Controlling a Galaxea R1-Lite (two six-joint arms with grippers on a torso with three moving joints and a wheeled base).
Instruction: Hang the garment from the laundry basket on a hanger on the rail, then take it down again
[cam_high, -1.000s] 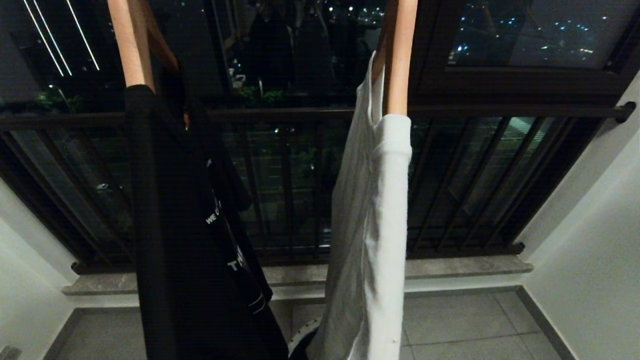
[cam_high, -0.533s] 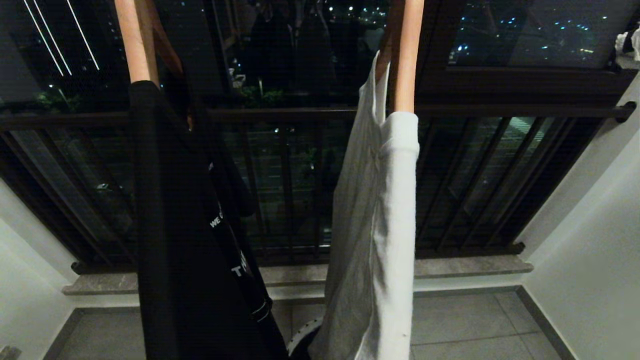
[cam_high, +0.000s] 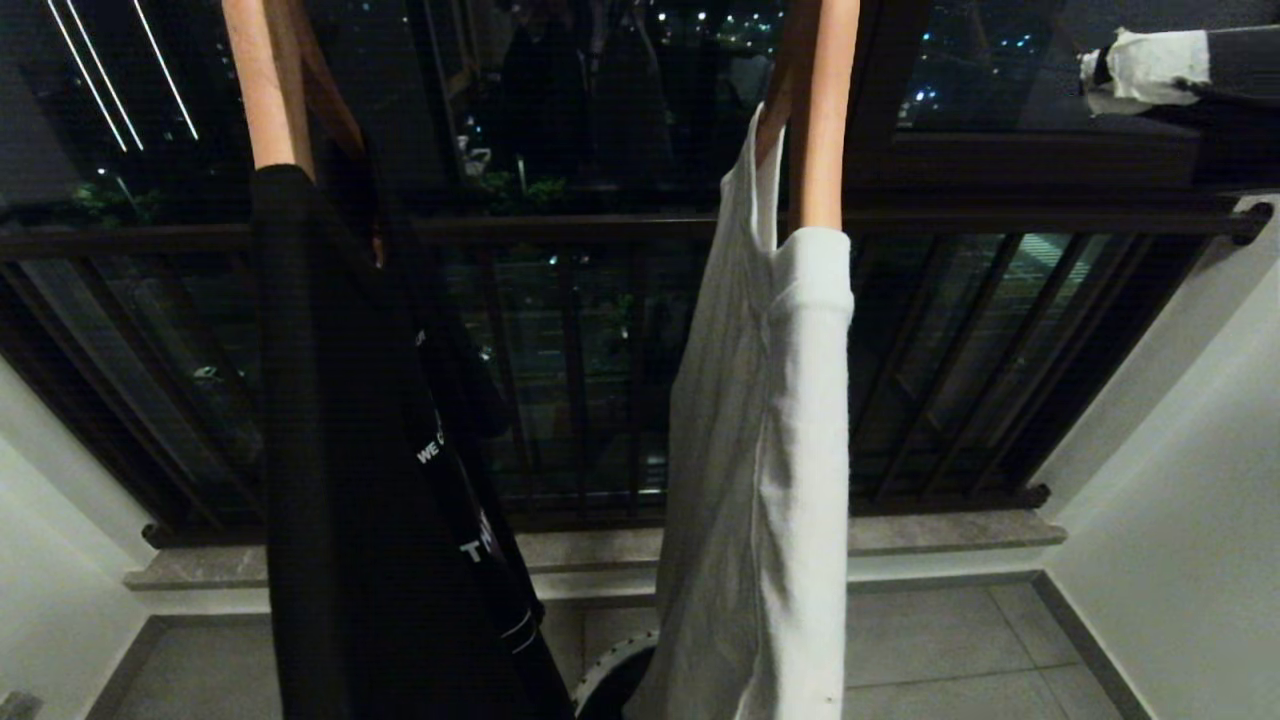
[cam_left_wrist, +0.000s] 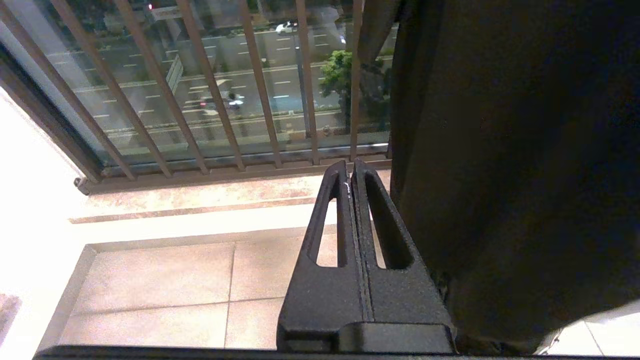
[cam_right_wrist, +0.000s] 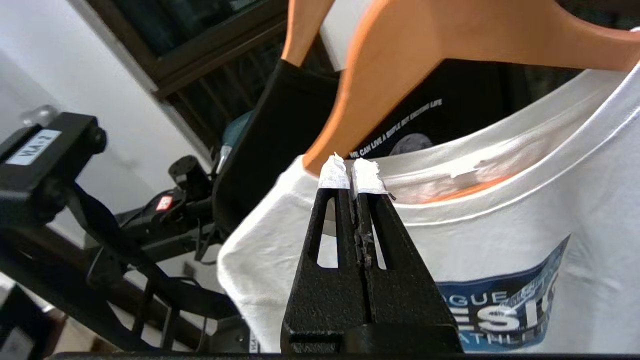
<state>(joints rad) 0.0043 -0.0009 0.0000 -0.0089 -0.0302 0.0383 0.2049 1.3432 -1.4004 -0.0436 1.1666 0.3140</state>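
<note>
Right wrist view alone shows white shirt's (cam_right_wrist: 500, 210) blue print (text partly cut off).

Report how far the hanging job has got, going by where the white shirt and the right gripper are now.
Done: the white T-shirt already hangs on a wooden hanger, beside a black T-shirt.
In hand: the right gripper, shut and empty, is raised near the hanger's shoulder. The left gripper is parked low, shut.
Left: taking the shirt down; the laundry basket shows only as a sliver on the floor.
</note>
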